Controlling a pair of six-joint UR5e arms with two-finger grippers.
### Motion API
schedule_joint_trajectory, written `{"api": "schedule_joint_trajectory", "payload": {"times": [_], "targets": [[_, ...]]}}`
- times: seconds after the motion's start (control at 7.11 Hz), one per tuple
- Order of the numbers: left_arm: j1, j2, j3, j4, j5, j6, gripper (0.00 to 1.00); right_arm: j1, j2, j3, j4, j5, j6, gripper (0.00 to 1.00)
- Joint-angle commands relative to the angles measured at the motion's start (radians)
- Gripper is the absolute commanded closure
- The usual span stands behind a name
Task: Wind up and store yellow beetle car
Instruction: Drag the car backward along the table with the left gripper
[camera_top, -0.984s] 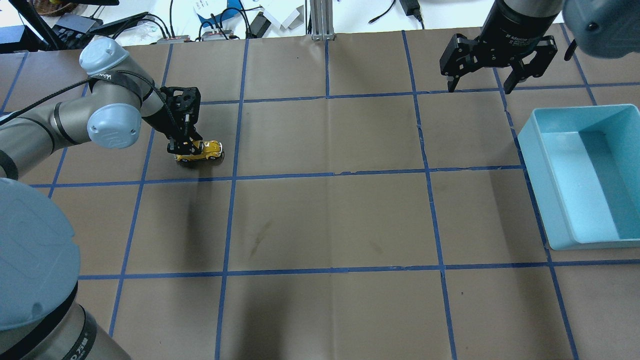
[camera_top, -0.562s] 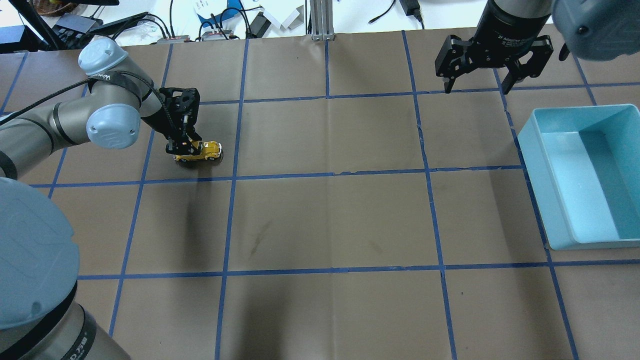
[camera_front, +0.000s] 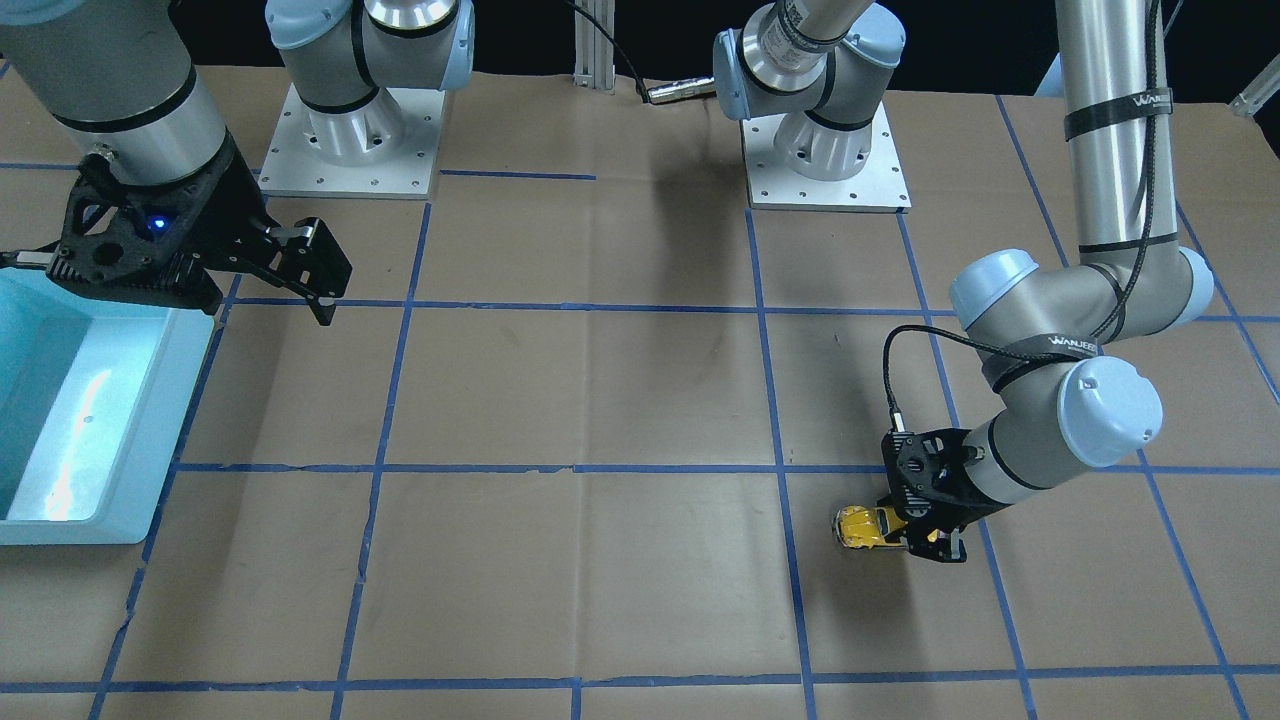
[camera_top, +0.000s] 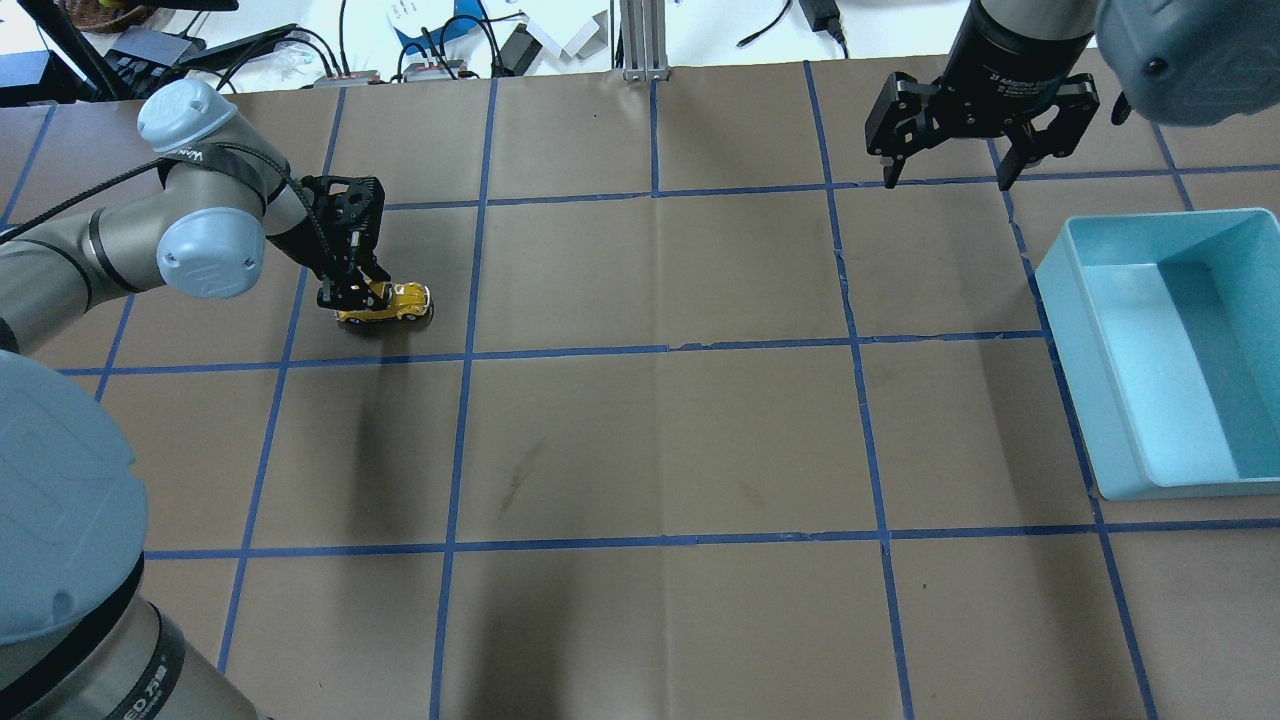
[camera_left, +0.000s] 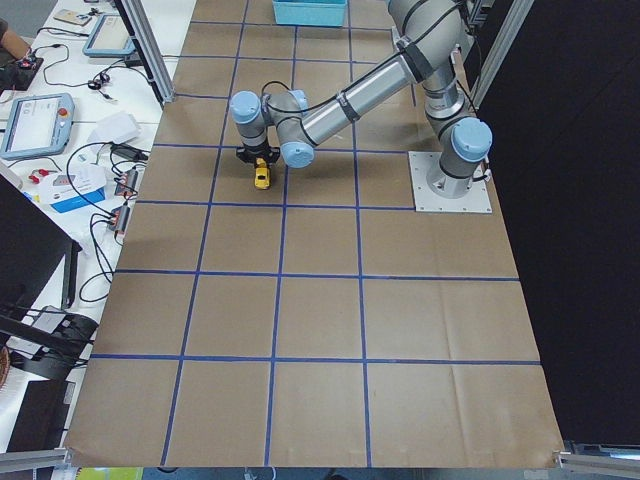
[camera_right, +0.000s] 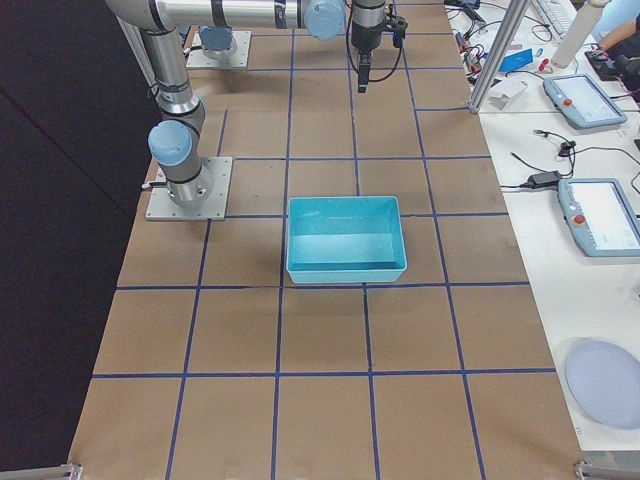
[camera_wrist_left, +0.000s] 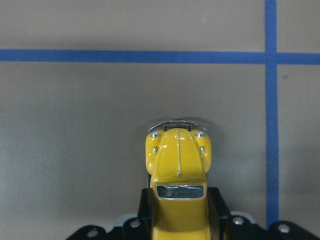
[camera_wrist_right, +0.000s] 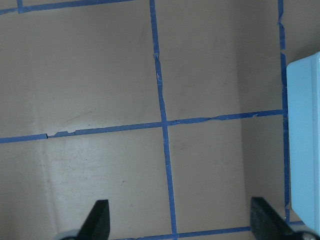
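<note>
The yellow beetle car (camera_top: 392, 300) stands on its wheels on the brown table, left of centre. It also shows in the front view (camera_front: 866, 527), the left side view (camera_left: 262, 177) and the left wrist view (camera_wrist_left: 178, 165). My left gripper (camera_top: 352, 297) is shut on the car's rear half, its fingers (camera_wrist_left: 218, 210) pressed against both sides, with the hood sticking out ahead. My right gripper (camera_top: 945, 178) hangs open and empty above the far right of the table; its fingertips (camera_wrist_right: 100, 217) stand wide apart in the right wrist view.
A light blue bin (camera_top: 1165, 350) sits at the table's right edge, empty; it also shows in the front view (camera_front: 70, 420) and the right side view (camera_right: 345, 240). Blue tape lines (camera_top: 660, 350) grid the table. Cables and devices (camera_top: 430, 45) lie beyond the far edge.
My left gripper has dragged the car a short way to the left along the table. My right gripper has drifted slightly to the left, still open.
</note>
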Motion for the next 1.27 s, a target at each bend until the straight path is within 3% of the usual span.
{"api": "schedule_joint_trajectory", "payload": {"times": [0.0,1.12], "targets": [[0.025,0.001,0.0,0.0,0.0,0.035,0.73,0.0,0.004,0.002,-0.001,0.002,-0.002,0.0],[0.065,0.0,-0.002,-0.002,0.002,0.061,0.73,0.0,0.005,0.003,-0.001,0.004,-0.002,0.0]]}}
